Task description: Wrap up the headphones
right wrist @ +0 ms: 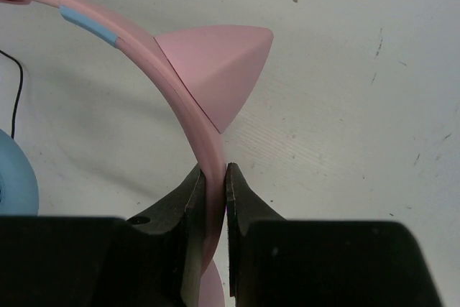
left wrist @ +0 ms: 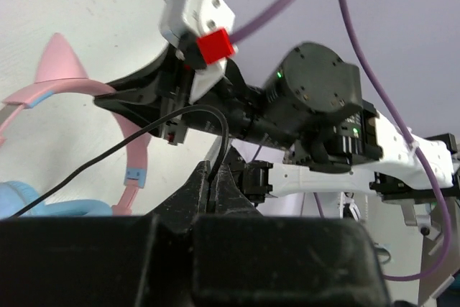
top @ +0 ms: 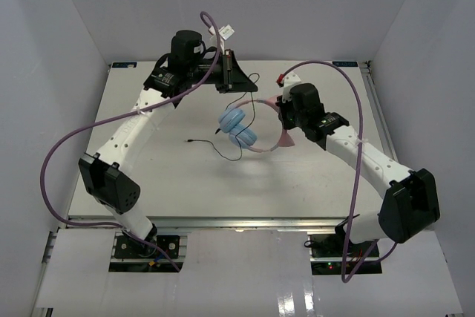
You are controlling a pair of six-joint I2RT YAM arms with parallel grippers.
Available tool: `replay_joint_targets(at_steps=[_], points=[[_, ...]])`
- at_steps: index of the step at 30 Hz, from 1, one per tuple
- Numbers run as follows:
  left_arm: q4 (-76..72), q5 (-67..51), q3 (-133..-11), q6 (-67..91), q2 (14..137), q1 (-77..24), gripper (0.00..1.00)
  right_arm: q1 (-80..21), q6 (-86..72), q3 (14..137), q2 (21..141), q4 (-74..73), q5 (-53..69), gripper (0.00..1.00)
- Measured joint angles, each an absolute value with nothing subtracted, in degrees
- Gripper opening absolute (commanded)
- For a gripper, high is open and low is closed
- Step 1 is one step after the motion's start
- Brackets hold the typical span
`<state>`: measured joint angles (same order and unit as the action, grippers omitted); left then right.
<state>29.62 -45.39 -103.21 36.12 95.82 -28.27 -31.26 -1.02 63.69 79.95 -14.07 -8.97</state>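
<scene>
The headphones are held up above mid-table, with light-blue earcups and a pink headband arching to the right. My right gripper is shut on the headband, just below a pink cat-ear point; a blue earcup shows at the left edge. My left gripper stands behind the headphones, shut on the thin black cord, which loops up from the jaws and runs left toward an earcup. The cord's plug rests on the table to the left.
White walls close in the table on the left, back and right. Thick purple cables arc off both arms. In the left wrist view the right arm's wrist sits close ahead, beyond the headband.
</scene>
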Motion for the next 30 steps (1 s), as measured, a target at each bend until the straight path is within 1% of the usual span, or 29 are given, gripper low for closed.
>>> replay_joint_targets(at_steps=[8,15,20,22,23,24,26,29,30], points=[[28.2,-46.3,-100.9,36.5,99.8,-36.4,0.0,-25.5,-8.6,67.8,82.9,-16.6,1.6,0.08],[28.6,-43.7,-95.9,35.8,100.1,-36.7,0.0,-23.0,-15.0,68.6,83.4,-16.7,11.5,0.08],[28.7,-40.7,-95.0,35.0,100.1,-38.7,0.0,-17.9,-20.4,70.1,86.7,-16.6,16.9,0.08],[28.7,-39.4,-95.0,34.3,100.1,-40.4,0.02,-16.2,-22.0,70.9,88.4,-16.6,18.0,0.08],[28.7,-38.7,-94.9,34.0,100.1,-41.1,0.07,-15.5,-22.7,71.3,89.1,-16.6,18.4,0.08],[28.4,-37.6,-94.5,33.6,100.0,-41.8,0.08,-14.9,-23.4,71.5,89.6,-16.6,18.6,0.08],[28.4,-35.4,-93.0,32.8,99.6,-43.0,0.26,-14.1,-24.3,71.7,90.1,-16.7,19.3,0.08],[28.6,-31.2,-90.0,31.5,98.8,-43.9,0.44,-13.5,-25.2,72.2,90.2,-16.8,20.1,0.08],[28.6,-29.6,-88.7,31.0,98.4,-44.2,0.52,-13.3,-25.4,72.6,90.2,-16.8,20.2,0.08]])
